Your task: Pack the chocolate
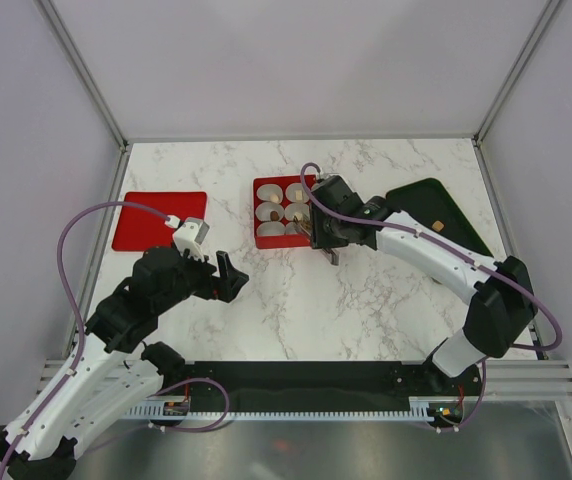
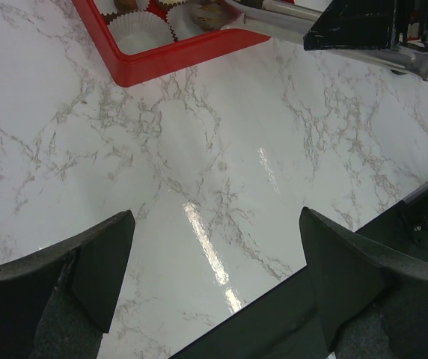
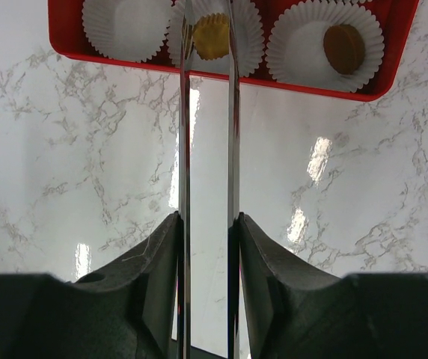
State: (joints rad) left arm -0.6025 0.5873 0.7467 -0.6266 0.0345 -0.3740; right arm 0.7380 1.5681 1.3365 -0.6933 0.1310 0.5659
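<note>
Marble table [image 1: 266,310], pale walls [image 1: 296,60], perhaps fabric.

One red box [image 1: 284,212], one red lid [image 1: 159,220], one dark tray [image 1: 436,215], two arms.

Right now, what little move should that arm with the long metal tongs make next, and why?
Probably open a bit wider and lift straight up. The right gripper's tongs straddle a tan chocolate already sitting in its paper cup in the red box, so it seems delivered.

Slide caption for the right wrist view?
Tongs in the right gripper straddle a tan chocolate in its paper cup.
</note>
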